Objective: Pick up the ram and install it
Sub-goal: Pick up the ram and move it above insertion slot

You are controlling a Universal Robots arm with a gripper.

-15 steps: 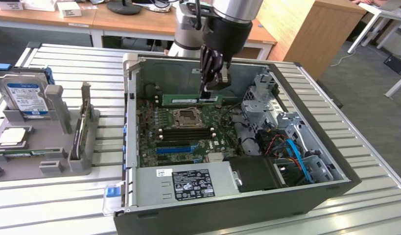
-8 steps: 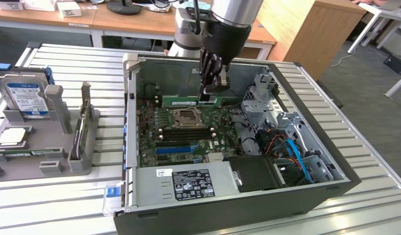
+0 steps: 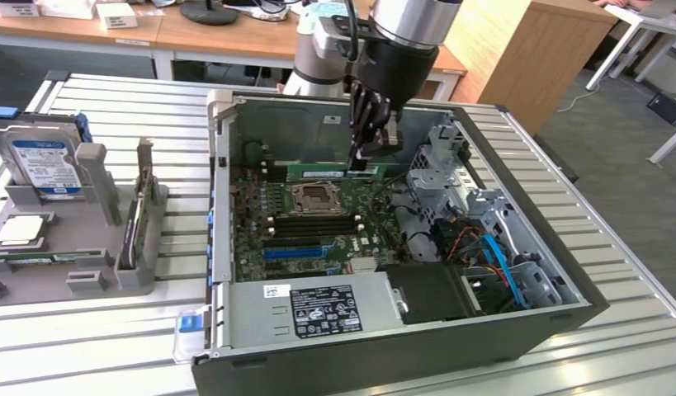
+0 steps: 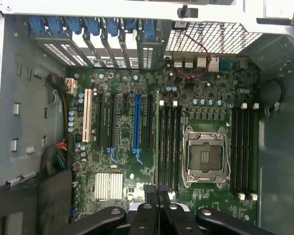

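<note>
So that its lower edge may meet the memory slots (image 4: 169, 147) (those beside the socket (image 4: 204, 156)), the ram (image 3: 315, 172) is held on edge, clamped between the fingers (image 3: 366, 132).

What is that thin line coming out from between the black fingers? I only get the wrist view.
Observer: That is the ram, edge-on to you. The exterior view shows its green face, with the gripper shut on it near one end.
Operator: Is anything outside the computer?
Observer: Yes, a grey holder at the exterior view's left, with a hard drive standing in it.
Operator: What does it all sit on?
Observer: The case lies open on a slatted metal table.
</note>
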